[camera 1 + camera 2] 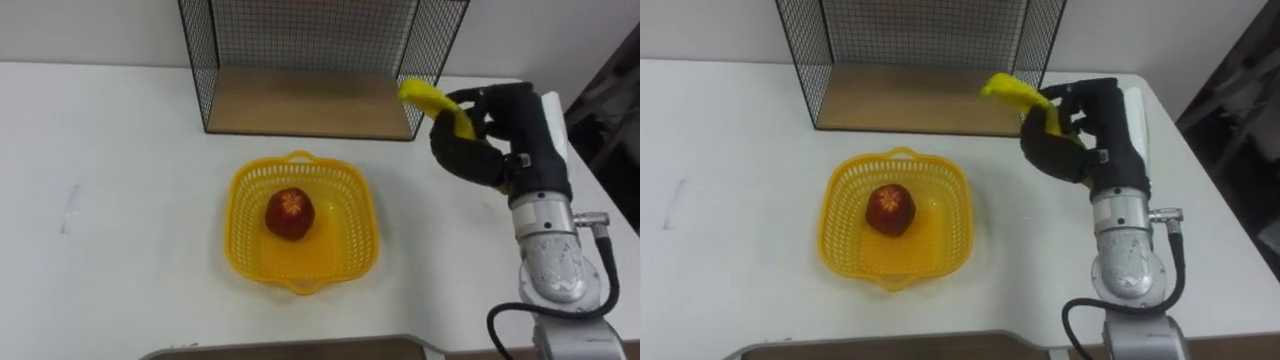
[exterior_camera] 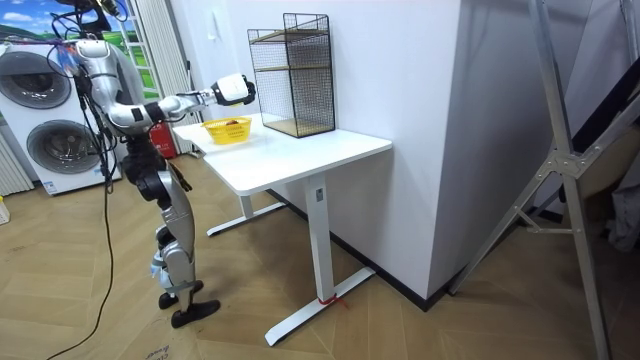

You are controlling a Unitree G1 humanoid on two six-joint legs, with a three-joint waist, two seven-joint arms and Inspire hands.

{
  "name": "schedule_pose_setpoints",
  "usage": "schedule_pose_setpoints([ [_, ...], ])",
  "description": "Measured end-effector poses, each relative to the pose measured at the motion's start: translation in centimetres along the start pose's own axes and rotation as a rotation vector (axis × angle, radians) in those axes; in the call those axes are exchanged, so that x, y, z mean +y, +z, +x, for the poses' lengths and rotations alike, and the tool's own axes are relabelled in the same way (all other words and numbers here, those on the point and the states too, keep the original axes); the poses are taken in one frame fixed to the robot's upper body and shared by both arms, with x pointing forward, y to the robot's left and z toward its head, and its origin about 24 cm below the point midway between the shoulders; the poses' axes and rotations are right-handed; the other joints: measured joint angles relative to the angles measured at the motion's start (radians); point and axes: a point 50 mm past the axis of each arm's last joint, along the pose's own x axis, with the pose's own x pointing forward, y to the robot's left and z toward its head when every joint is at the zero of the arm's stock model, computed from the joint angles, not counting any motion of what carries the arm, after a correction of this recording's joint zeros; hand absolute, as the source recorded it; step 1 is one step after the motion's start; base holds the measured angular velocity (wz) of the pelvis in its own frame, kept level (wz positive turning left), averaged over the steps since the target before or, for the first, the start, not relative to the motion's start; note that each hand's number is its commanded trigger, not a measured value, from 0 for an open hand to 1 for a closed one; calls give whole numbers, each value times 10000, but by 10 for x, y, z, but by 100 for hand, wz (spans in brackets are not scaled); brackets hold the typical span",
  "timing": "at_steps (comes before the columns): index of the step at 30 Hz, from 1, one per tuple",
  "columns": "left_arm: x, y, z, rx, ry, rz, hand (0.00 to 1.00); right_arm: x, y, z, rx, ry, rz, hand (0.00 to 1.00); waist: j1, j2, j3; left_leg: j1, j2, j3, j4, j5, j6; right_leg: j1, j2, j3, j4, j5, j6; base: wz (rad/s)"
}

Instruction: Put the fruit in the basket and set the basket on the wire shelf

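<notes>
- where's the fruit right now?
- i've got the banana [image 1: 437, 103] clamped in the right hand [image 1: 475, 150], fingers curled round it. it's held up over the table [image 1: 120, 150], just off the front right corner of the wire shelf [image 1: 300, 105]. the red fruit [image 1: 289, 213] lies in the middle of the basket [image 1: 240, 195].
- and where's the basket?
- on the table, just in front of the shelf's open front and not touching it, left of my hand.
- how much room is there?
- i see a strip of open tabletop between the basket's right rim and the hand. the table's right edge runs close along the hand's outer side. left of the basket, the top stays open out to the left edge. in the room view the robot stands at the table's edge on the room view's left, arm reaching out over the top.
</notes>
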Motion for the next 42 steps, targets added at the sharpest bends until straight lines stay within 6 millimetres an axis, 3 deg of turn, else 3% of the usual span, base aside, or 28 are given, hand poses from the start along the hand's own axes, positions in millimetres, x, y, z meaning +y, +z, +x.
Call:
schedule_pose_setpoints([
  [2,-4,-1,0,-43,-144,139,0,7,1,0,-41,539,40,100,35,43,-69,-51,-2,7,8,1,0,-76,2,-1,4,0,0,0],
  [6,-6,-1,0,74,-347,166,0,15,2,-2,-126,1277,-103,100,177,50,-74,-116,-2,-6,83,5,-4,-109,-4,10,1,0,0,0],
  [16,-3,0,3,55,-750,354,0,33,18,-6,-819,3323,-313,100,461,-213,-13,-202,1,-78,131,2,-3,-112,-24,-81,11,9,-10,1],
  [28,-3,2,4,-73,-804,600,0,41,17,-10,-757,4249,-465,100,520,-139,36,-326,-3,-81,146,3,-1,-218,-23,-57,-2,15,-1,0],
  [29,-2,2,4,-75,-785,603,0,41,17,-10,-761,4268,-468,86,514,-139,36,-324,-3,-80,146,3,-1,-220,-23,-52,-3,15,-1,0],
  [30,-2,2,4,-80,-772,604,0,41,17,-10,-762,4279,-466,18,513,-139,36,-323,-3,-78,147,3,-1,-220,-23,-50,-3,15,-1,0],
  [31,-2,2,4,-89,-737,607,0,42,17,-11,-766,4320,-464,0,543,-132,41,-316,-3,-73,151,3,-1,-220,-25,-48,-4,15,-1,0],
  [42,4,8,5,-269,-350,657,0,53,9,-14,-438,5185,-563,0,522,-171,46,-374,1,-74,153,3,0,-271,-22,-65,23,16,-2,0],
])
